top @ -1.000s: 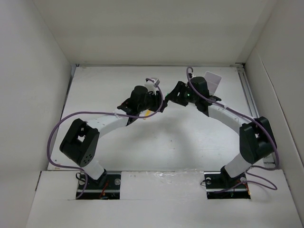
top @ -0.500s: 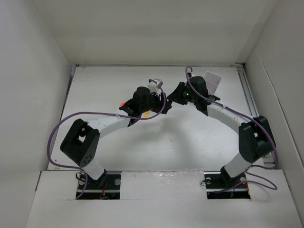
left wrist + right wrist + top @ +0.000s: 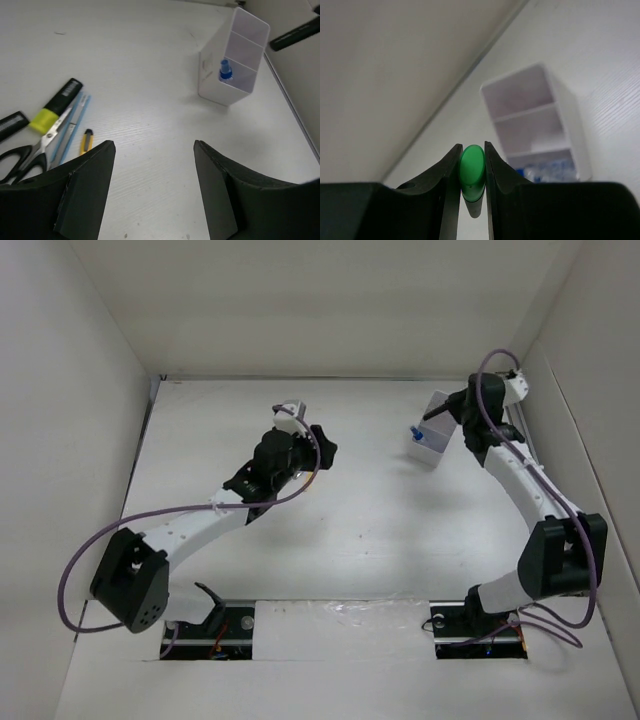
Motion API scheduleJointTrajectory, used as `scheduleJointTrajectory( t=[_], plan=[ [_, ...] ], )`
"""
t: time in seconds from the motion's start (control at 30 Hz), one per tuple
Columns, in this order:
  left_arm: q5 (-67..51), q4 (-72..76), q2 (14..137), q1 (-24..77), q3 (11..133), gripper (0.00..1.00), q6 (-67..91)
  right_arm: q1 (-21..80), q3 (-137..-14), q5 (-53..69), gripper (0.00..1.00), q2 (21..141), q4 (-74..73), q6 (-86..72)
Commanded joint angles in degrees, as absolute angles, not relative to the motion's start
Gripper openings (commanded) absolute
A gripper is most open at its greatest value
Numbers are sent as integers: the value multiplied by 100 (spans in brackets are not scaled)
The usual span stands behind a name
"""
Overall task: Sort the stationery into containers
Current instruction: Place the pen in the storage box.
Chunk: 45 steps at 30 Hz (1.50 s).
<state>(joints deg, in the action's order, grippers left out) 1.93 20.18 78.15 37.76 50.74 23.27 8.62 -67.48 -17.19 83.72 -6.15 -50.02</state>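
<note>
My right gripper is shut on a black marker with a green end. It hangs just to the right of the translucent white container, the marker pointing left. In the container's near compartment stands a blue-capped bottle; the other two compartments look empty. My left gripper is open over bare table, left of the container. At its left lie a yellow-green and black highlighter, scissors, a silver-blue pen and a short yellow stick.
White walls close in the table on three sides, and the right wall stands close behind the container. A black flat item lies at the left edge of the left wrist view. In the top view the left arm covers the loose stationery.
The two grippers were together at the table's middle. The right one has shut and swung back right to the container with the marker. The left one has opened and drawn away to the left.
</note>
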Motion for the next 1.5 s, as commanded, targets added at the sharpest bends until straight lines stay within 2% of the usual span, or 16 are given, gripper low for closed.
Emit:
scheduleJointTrajectory(
  t=[0.0, 0.17, 0.37, 0.63, 0.9, 1.0, 1.03, 1.07, 1.17, 1.3, 1.47],
  plan=[
    [1361, 1855, 7340, 3753, 4729, 61, 2610, 589, -7373, -3347, 2, 8507, -913, -5448],
    [1811, 1740, 6953, 3472, 4342, 61, 2794, 458, -8145, -4322, 2, 9147, -1107, -5397],
    [2328, 1179, 6952, 3401, 4552, 61, 2856, 457, -8982, -4754, 0, 9887, -1433, -5107],
    [3216, 466, 7558, 3401, 5027, 61, 3103, 509, -9229, -4939, 0, 10502, -1424, -4887],
    [3401, 237, 7893, 3401, 5221, 61, 3208, 615, -9431, -5202, 0, 10951, -1371, -4834],
    [3463, 290, 7945, 3401, 5221, 61, 3208, 677, -9431, -5369, 10, 10951, -1371, -4834],
    [3515, 290, 7945, 3401, 5221, 61, 3208, 729, -9431, -5370, 16, 10951, -1310, -4834],
    [3455, 290, 8015, 3401, 5221, 61, 3208, 729, -9431, -5370, 28, 11003, -1310, -4834],
    [3323, 342, 8129, 3261, 5221, 61, 3208, 729, -9431, -5238, 43, 10934, -1310, -4834],
    [2596, 517, 8130, 2884, 5134, 61, 3208, 729, -9255, -4975, 51, 10662, -1310, -4886],
    [2136, 686, 8078, 2479, 4887, 61, 3444, 790, -8782, -4536, 51, 10012, -1310, -5106]
  ],
)
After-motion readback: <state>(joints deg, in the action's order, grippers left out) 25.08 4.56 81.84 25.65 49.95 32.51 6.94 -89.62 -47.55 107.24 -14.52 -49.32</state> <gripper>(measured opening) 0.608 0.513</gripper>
